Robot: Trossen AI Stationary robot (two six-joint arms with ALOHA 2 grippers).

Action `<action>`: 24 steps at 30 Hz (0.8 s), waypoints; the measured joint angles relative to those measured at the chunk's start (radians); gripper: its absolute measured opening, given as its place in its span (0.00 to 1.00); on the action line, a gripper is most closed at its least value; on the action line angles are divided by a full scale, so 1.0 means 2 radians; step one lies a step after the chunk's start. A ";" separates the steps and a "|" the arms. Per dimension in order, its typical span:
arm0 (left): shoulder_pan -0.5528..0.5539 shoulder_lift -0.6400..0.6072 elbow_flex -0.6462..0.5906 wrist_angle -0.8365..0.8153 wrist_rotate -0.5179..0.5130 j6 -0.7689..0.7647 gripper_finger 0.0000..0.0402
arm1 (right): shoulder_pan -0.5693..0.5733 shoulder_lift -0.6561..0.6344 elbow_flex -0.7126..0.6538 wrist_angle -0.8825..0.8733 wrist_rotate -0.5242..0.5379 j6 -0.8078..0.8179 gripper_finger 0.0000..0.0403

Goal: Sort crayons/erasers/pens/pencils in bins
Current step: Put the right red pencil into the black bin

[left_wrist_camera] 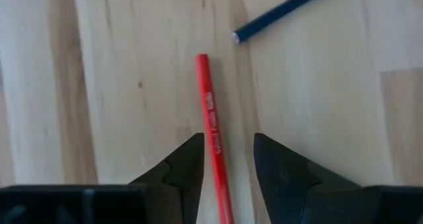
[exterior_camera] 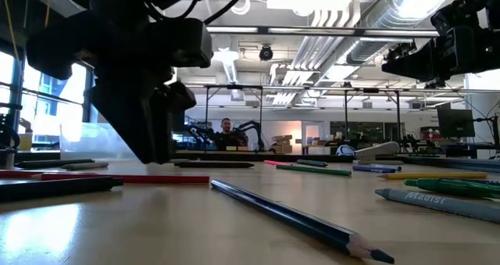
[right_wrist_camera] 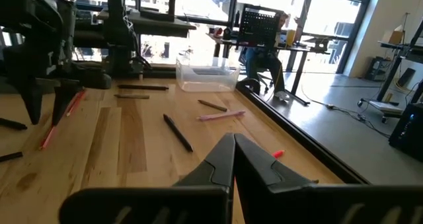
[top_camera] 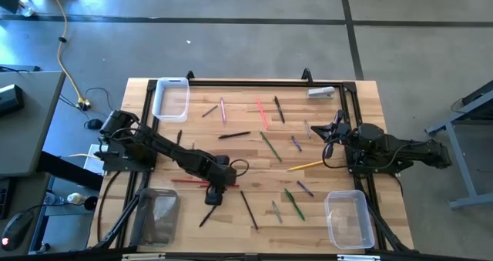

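Sorting barely begun, judging by the layout: all three bins look empty, namely the white-rimmed bin, the grey-tinted bin and the clear bin. Roughly twenty sticks scattered loose across the table, none inside any bin. Left gripper down at table level, just beside the grey-tinted bin on its inner side, fingers parted and straddling the red pencil; nothing clamped yet, pencil flat on the wood with a visible gap to each finger. Blue pencil lying near the red one's far tip, not touching. Right gripper clenched on nothing, parked well away from the grey-tinted bin at the opposite side of the table, closer to the clear bin. Yellow pencil and green pen among the loose items mid-table, between the two arms. Likely step in hand: closing on the red pencil, then carrying it to a bin, probably the grey-tinted one as nearest. Essentially everything left to do: every stick to pick and drop.
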 joint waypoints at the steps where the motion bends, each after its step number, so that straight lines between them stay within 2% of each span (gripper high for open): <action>1: 0.000 0.002 0.001 0.001 -0.003 -0.006 0.29 | 0.000 0.000 0.000 0.000 0.000 0.000 0.00; 11: 0.006 0.035 0.002 0.003 -0.009 -0.021 0.24 | 0.000 0.000 0.000 0.000 0.000 0.000 0.00; 17: 0.024 0.046 0.003 -0.004 0.027 -0.058 0.23 | 0.000 0.000 0.000 0.000 0.000 0.000 0.00; 24: 0.033 0.046 0.002 -0.003 0.034 -0.047 0.21 | 0.000 0.000 0.000 0.000 0.000 0.000 0.00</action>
